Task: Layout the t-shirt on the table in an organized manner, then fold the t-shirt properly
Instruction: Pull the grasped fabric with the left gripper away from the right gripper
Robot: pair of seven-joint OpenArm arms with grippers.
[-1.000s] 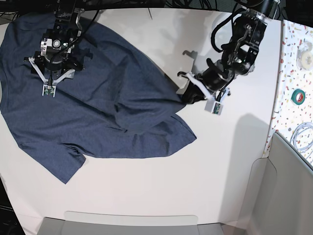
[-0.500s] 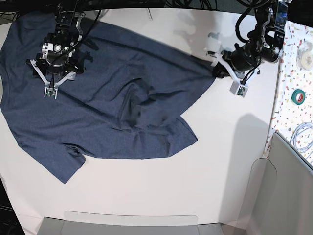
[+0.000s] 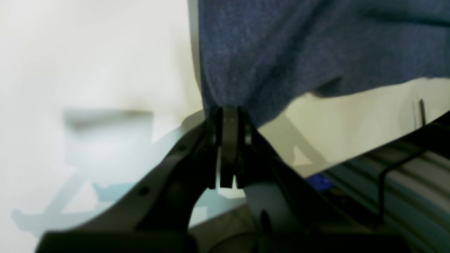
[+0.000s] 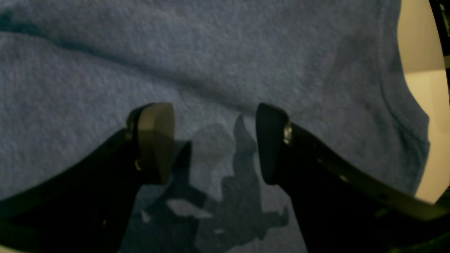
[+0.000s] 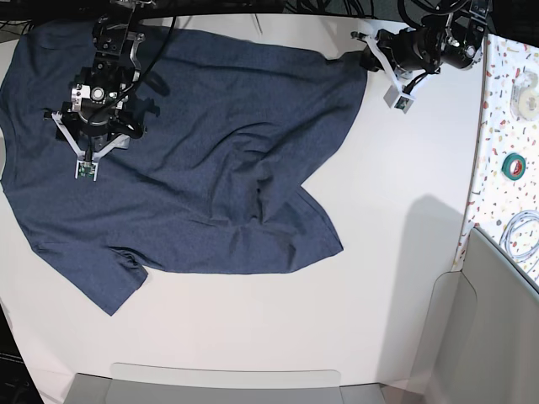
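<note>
Shirt position: t-shirt lies spread over the left and middle of the table, plain navy side up, no lettering visible. One short sleeve points to the near-left corner of the cloth; a second flap lies folded toward the table's centre, with creases running through the middle.
Left gripper: at the far right of the cloth in the base view, fingers pressed together and clamped on the t-shirt's edge. From the left wrist view, cloth hangs away from the pinch point, white table beneath.
Right gripper: over the far-left part of the shirt, pointing down, fingers well apart, nothing between them. Its shadow falls on the fabric just below. The tips do not touch the cloth.
Side surface: speckled panel right of the table carries a green tape roll and a coiled white cable.
</note>
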